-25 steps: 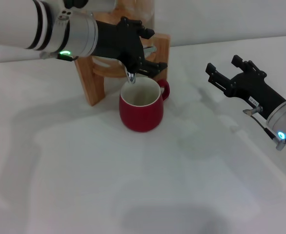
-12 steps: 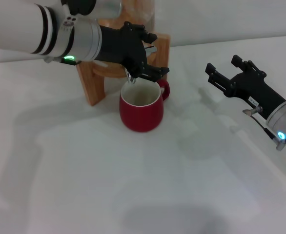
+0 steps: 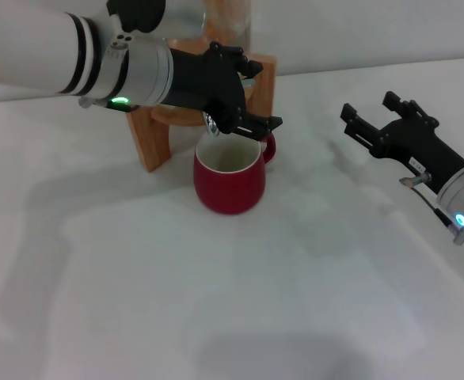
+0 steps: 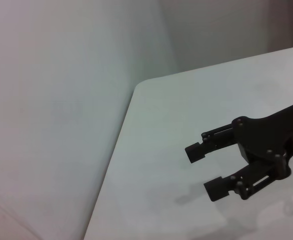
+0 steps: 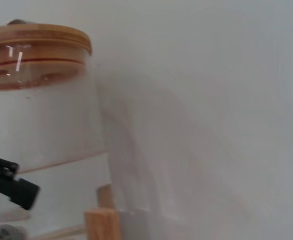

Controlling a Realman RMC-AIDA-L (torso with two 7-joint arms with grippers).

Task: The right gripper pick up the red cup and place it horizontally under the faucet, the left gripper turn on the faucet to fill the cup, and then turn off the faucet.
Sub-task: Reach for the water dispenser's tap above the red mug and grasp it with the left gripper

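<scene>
The red cup [image 3: 230, 184] stands upright on the white table, white inside, its handle toward the back right. It sits directly under the chrome faucet [image 3: 211, 125] of the glass dispenser on a wooden stand [image 3: 150, 139]. My left gripper [image 3: 252, 95] is at the faucet just above the cup's rim, its black fingers spread around the tap; the lever is hidden behind them. My right gripper [image 3: 372, 111] is open and empty, well to the right of the cup above the table. It also shows in the left wrist view [image 4: 206, 170].
The glass dispenser [image 5: 41, 120] with a wooden lid shows at the left of the right wrist view, a black finger [image 5: 14, 189] of the left gripper beside it. A pale wall lies behind the table. The table's rounded edge [image 4: 131, 100] shows in the left wrist view.
My left gripper has shifted a little to the right and down at the faucet. My right gripper has drifted slightly to the right. The cup has not moved.
</scene>
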